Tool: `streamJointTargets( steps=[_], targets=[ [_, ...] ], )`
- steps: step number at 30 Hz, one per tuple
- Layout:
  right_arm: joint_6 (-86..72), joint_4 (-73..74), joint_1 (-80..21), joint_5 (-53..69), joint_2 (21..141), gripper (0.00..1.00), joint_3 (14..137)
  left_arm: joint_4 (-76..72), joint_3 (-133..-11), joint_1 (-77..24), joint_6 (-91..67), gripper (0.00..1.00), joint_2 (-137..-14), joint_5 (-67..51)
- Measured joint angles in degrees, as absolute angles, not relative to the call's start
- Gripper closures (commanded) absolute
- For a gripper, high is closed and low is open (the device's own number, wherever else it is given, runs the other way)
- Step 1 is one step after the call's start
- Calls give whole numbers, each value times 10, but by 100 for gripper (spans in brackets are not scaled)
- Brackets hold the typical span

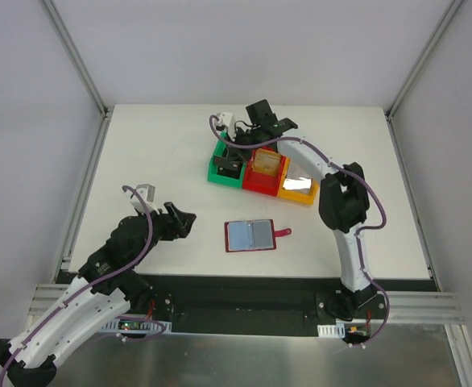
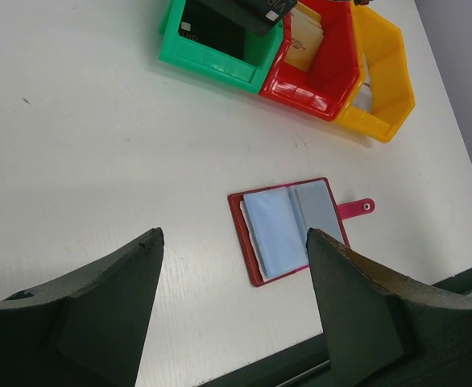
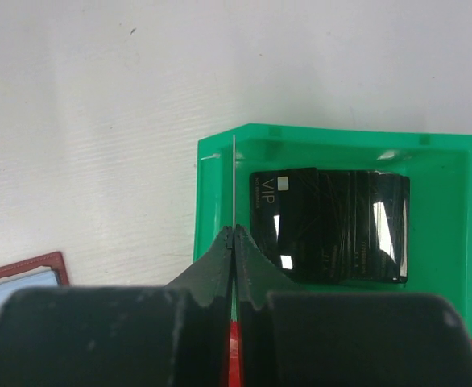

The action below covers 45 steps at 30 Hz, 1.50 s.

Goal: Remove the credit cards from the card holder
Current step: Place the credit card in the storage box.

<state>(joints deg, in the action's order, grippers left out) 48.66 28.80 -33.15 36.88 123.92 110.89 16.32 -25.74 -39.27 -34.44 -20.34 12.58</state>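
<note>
Right gripper point(image 3: 234, 234) is clamped on a thin card point(image 3: 233, 177), a pale sliver seen edge-on, above the glossy green bin point(image 3: 341, 139). Shiny black cards point(image 3: 333, 226) lie flat inside. Card holder point(image 1: 252, 235) lies open at about six o'clock from that bin, red with smooth blue-grey pockets. Left gripper point(image 1: 186, 224) is spread wide and empty at the holder's nine o'clock.

This is most likely a robotics lab test cell, not a home or shop. A bare white tabletop point(image 1: 163, 161) stands boxed in by plain white panels point(image 1: 26, 145) set in aluminium frame posts point(image 1: 77, 60). The left arm point(image 1: 83, 302) and right arm point(image 1: 349, 242), white and black with looped purple cables, are bolted to a metal rail point(image 1: 413, 306) along the near edge. Three colour-coded plastic bins point(image 1: 260, 187) stand in a tidy row.
</note>
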Motion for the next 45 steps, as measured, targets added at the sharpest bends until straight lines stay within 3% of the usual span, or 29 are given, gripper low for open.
streamJointTargets(
  steps=[45],
  targets=[
    [526, 341, -344, 318, 1337, 100, 1157, 168, -246, -393, -345, 29, -224, 126]
  ],
)
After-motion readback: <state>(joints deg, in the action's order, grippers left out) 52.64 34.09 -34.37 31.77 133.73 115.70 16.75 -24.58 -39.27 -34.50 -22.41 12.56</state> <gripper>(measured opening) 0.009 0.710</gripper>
